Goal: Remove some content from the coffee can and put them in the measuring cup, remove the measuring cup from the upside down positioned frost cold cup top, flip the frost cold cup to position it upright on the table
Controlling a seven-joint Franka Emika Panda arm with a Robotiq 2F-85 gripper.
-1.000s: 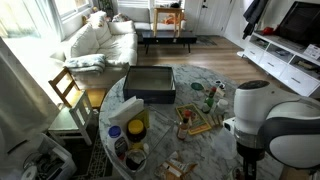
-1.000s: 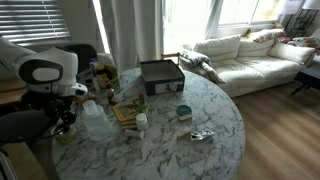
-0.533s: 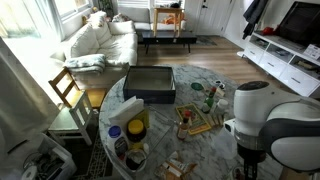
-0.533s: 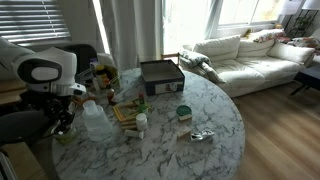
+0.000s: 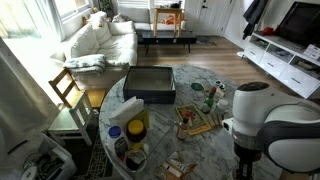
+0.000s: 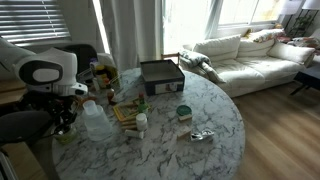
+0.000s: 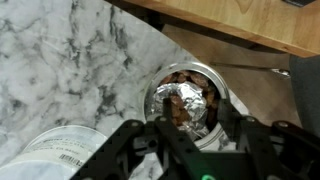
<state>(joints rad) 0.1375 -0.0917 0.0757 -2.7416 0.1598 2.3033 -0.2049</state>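
— Has anything changed from half a second ago?
— A little. The arm has shifted slightly and the gripper has partly closed; the things on the marble table sit just as they did.
— Start at the left, then.
— In an exterior view the gripper hangs over the table's left edge. Just right of it stands the frost cold cup, whitish and translucent. Farther right and back lies a black box, and a sofa is at the far right, beyond the table.
— And the hand?
— In the wrist view its fingers are spread apart, at the coffee can's open mouth, gripping nothing. The can is foil-lined, with brown contents inside.
— Is the cup upright or inverted?
— It's too small to tell.
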